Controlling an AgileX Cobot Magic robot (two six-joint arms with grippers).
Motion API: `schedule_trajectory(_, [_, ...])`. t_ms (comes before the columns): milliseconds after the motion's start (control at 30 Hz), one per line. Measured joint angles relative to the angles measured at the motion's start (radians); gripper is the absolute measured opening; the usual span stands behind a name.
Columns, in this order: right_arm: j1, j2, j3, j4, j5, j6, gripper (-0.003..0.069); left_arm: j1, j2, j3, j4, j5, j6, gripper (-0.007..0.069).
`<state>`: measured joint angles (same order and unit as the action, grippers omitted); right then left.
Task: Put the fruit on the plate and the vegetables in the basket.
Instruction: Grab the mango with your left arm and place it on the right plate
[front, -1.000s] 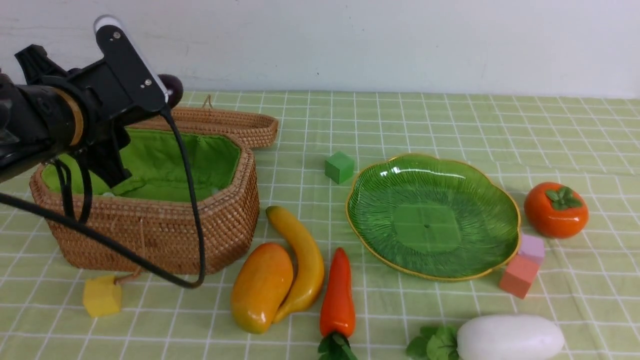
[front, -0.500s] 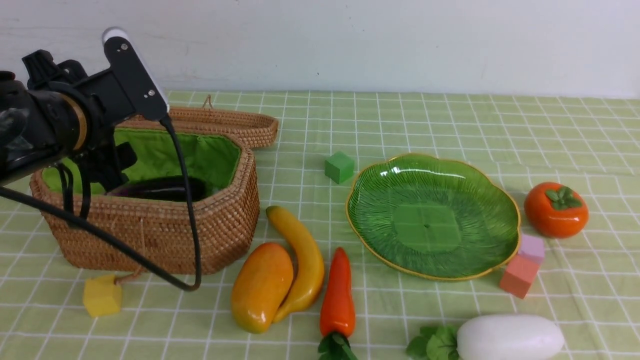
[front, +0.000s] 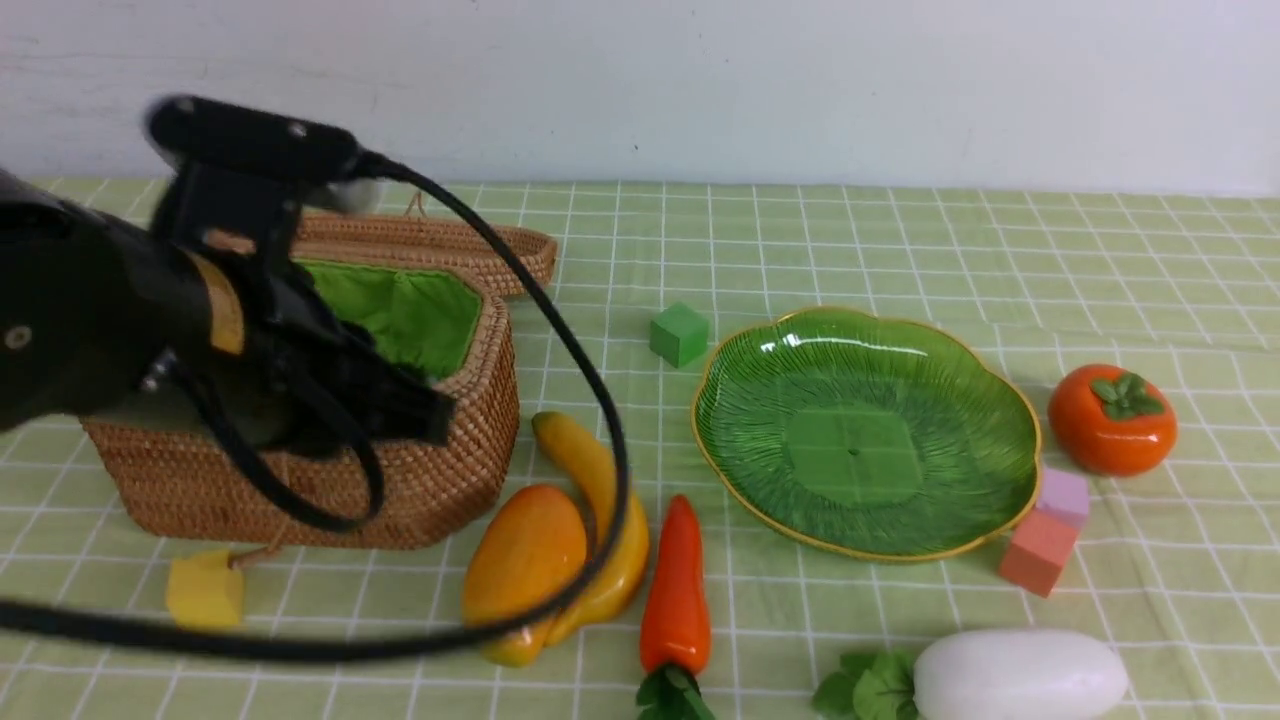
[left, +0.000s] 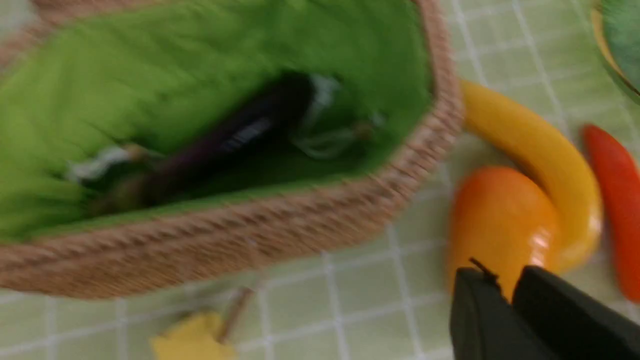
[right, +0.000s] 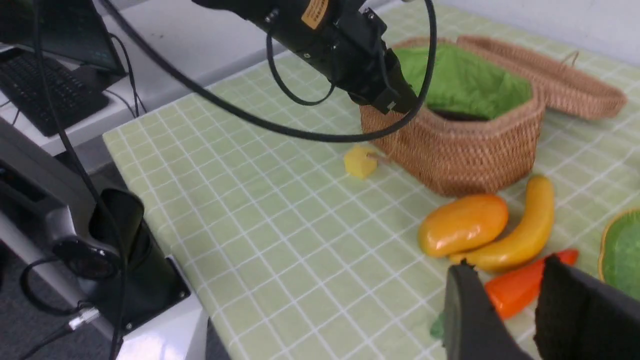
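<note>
My left pincer (front: 432, 415) hangs at the left of the front view, across the near wall of the basket (front: 475, 470), its 2 fingers pressed together on nothing. The eggplant (left: 235, 140) lies inside on the green lining, so I count 1 vegetable as done.

My right pincer (right: 507, 267) shows only in its own wrist view, fingers apart and empty.

The plate (front: 860, 440), right of centre, is bare. The persimmon (front: 1110, 420) sits just off its right rim, and the radish (front: 1020, 675) lies at the lower right, long axis across the frame.

What I steer by next is the cluster at lower centre. The mango (front: 520, 560) and banana (front: 580, 455) touch, with the carrot (front: 675, 590) just beside the banana. All 3 lie below and right of my left pincer in the front view, long axes running roughly up the frame, the carrot's green top toward the bottom edge. From the left wrist view, the closed fingers point at the mango.

I judge the left arm nearer to this cluster, the right arm better for the persimmon and radish. The fingers must part before any descent.
</note>
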<state>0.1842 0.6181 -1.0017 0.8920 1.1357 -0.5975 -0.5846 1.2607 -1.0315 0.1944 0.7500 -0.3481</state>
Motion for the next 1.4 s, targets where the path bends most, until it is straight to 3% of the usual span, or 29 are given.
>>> schedule_trajectory(133, [0.000,0.000,0.000,-0.077,0.050,0.082,0.0213,-0.152,0.046,-0.001,-0.047,0.085,-0.052,-0.0013])
schedule_trajectory(300, [0.000,0.000,0.000,-0.121,0.063,0.123,0.0213,-0.203,0.150,-0.001,-0.043,0.092,-0.104,0.0028])
schedule_trajectory(400, [0.000,0.000,0.000,-0.124,0.067,0.131,0.0216,-0.186,0.229,-0.001,-0.006,0.066,-0.120,0.0146])
schedule_trajectory(600, [0.000,0.000,0.000,-0.125,0.086,0.134,0.0221,-0.101,0.338,-0.001,0.021,-0.058,-0.233,0.0507])
schedule_trajectory(700, [0.000,0.000,0.000,-0.125,0.086,0.134,0.0221,-0.083,0.359,-0.002,0.022,-0.109,-0.249,0.0600])
schedule_trajectory(1400, [0.000,0.000,0.000,-0.126,0.111,0.136,0.0232,-0.078,0.495,-0.007,0.252,-0.212,-0.345,0.0591])
